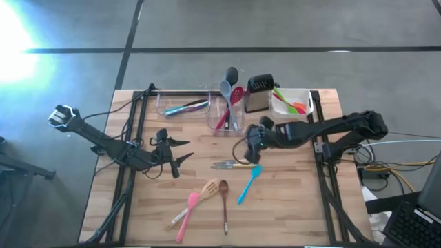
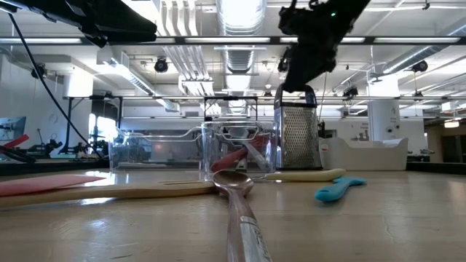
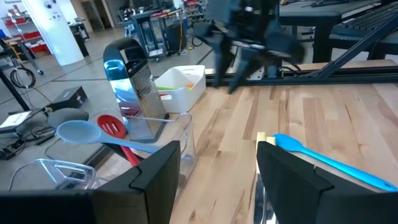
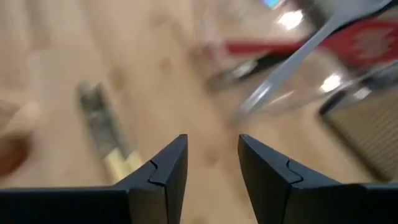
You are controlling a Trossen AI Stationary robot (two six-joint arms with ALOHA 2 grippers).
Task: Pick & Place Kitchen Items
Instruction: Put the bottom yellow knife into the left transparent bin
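A wooden counter [image 1: 289,207] seen from above, with two dark robot arms reaching in from either side.

Nearest the front edge lie four loose utensils: a pink spatula [image 1: 187,215], a wooden spatula [image 1: 204,190], a brown spoon [image 1: 224,200] and a blue spoon [image 1: 249,183]. Just behind them a pair of yellow-handled tongs [image 1: 231,164] lies flat, its handle pointing toward the right arm.

The right end effector [image 1: 252,153] hangs just above the tongs' handle end. Its fingers are parted by a narrow gap with nothing between them, and the right wrist view is blurred. The left end effector [image 1: 178,151] waits over the left half of the counter, fingers spread moderately wide and empty, well apart from the utensils.

Farther back stands a clear cup [image 1: 227,117] holding a black ladle [image 1: 231,74], a grey spoon [image 1: 226,93] and a red spatula [image 1: 236,96]. To its left is a clear tub [image 1: 180,107] with utensils inside; to its right stand a steel grater [image 1: 258,93] and a white tub [image 1: 304,102].

Likely risks: the tongs have two thin arms, so narrow fingers coming down off-centre could push them aside or pinch only one. A tilted carry could knock the crowded cup.
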